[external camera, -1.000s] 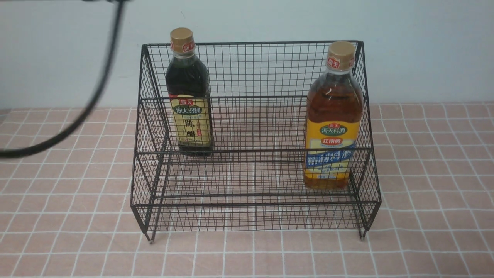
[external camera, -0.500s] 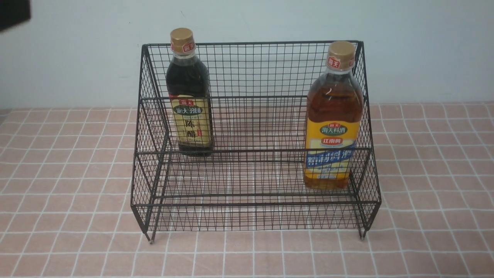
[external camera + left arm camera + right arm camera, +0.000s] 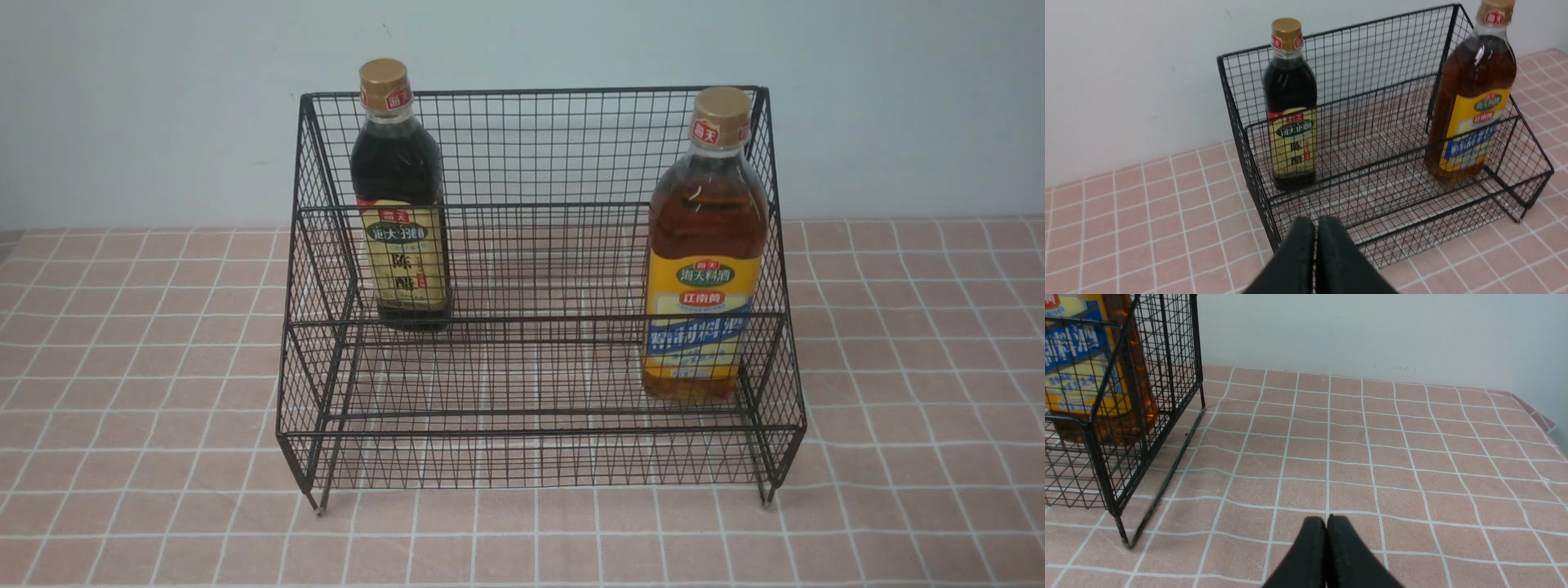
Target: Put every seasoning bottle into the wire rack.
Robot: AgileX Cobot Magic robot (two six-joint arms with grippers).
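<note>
Both grippers are clenched tight on nothing: the left gripper (image 3: 1316,222) shows its two black fingers pressed together, and the right gripper (image 3: 1326,522) looks the same, with only the tips in frame and the rest cut off at the picture edge. Neither arm appears in the front view. Ahead of the left gripper stands the rack (image 3: 539,327), its near corner just beyond the fingertips. The dark bottle (image 3: 399,196) stands upright on the upper tier, straight ahead of the left gripper and well apart from it; its base is partly veiled by mesh. The amber bottle (image 3: 706,253) stands upright on the middle tier at the rack's far end from the left gripper, its cap cropped at the top of the left wrist view (image 3: 1472,102). From the right gripper, the rack's end wall (image 3: 1163,396) sits ahead and to its left, and only the lower body of the amber bottle (image 3: 1090,371) shows behind the wires, the label hard to read. The tablecloth (image 3: 1372,457) lies below the right gripper; the tips do not touch it
</note>
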